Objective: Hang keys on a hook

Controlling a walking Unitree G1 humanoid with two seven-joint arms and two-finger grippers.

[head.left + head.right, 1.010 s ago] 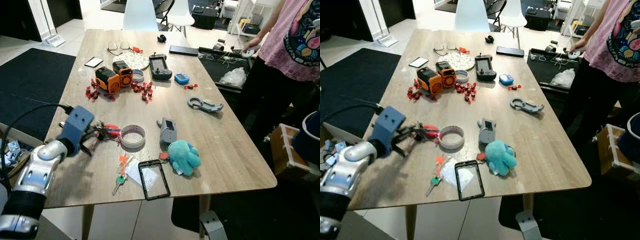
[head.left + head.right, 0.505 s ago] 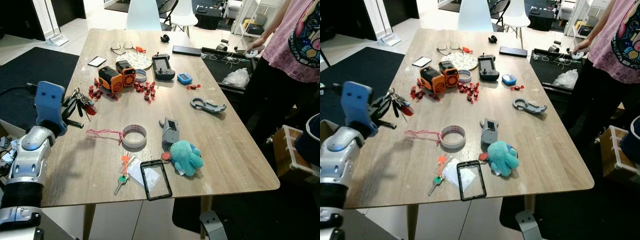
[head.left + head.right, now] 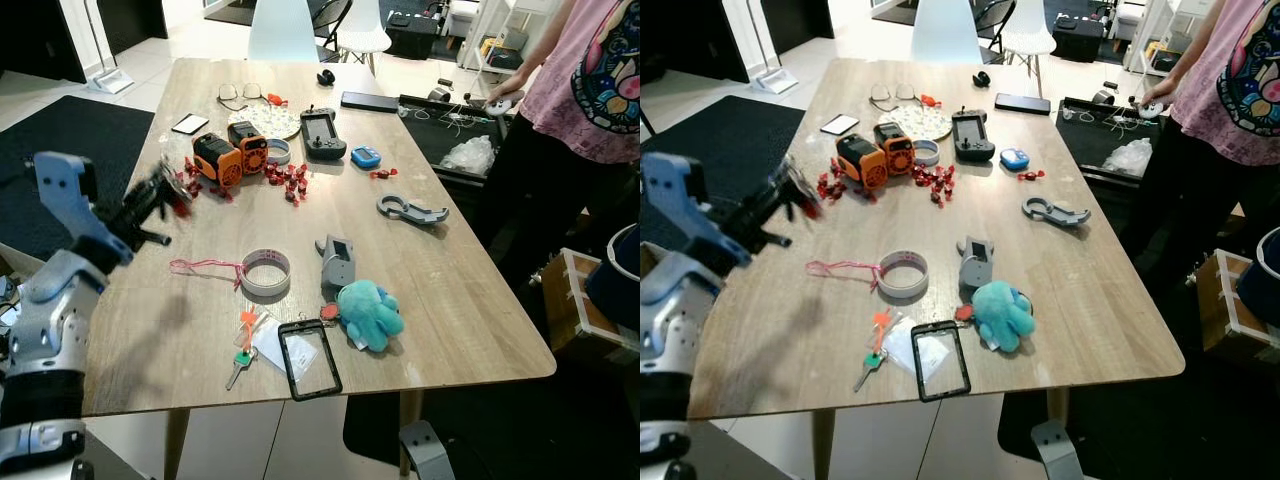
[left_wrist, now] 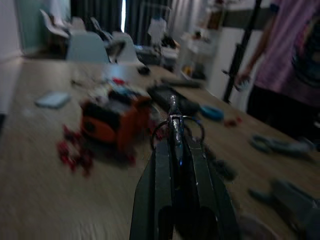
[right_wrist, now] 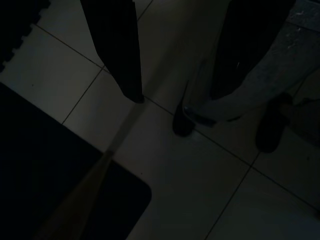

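The robot stood at the near left corner of a long wooden table [image 3: 400, 250]. Its left gripper [image 3: 160, 195] was raised above the table's left edge, its two black fingers clenched on a bunch of keys [image 4: 176, 131]. In the head views the bunch was blurred, with a red tag showing at the fingertips. In the left wrist view, a metal ring and a key shaft poked out beyond the closed fingers [image 4: 162, 190]. The right gripper [image 5: 175, 55] hung idle over a dim tiled floor [image 5: 200, 190], its two fingers spread apart.

Many other things lay on the table. A roll of tape [image 3: 264, 272] sat with a red cord [image 3: 205, 266] trailing from it. Nearer the front edge lay a second, smaller key with a green head [image 3: 238, 362], a black-framed card holder [image 3: 308, 358] and a teal plush toy [image 3: 368, 315]. Further along were two orange gadgets [image 3: 228, 152] among scattered red sweets [image 3: 290, 182]. A person in a pink top [image 3: 590, 70] stood at the table's right side.

A grey hook-shaped piece lay on the right part of the table, but no mounted hook appeared, so the step in hand seemed to be carrying the keys away to find one. Doing it well would likely mean keeping the grip firm and the arm steady, since the bunch dangled loosely. The ring should face outward, free of the fingers, so it could slip over a hook. The robot should also turn clear of the table edge and the person.
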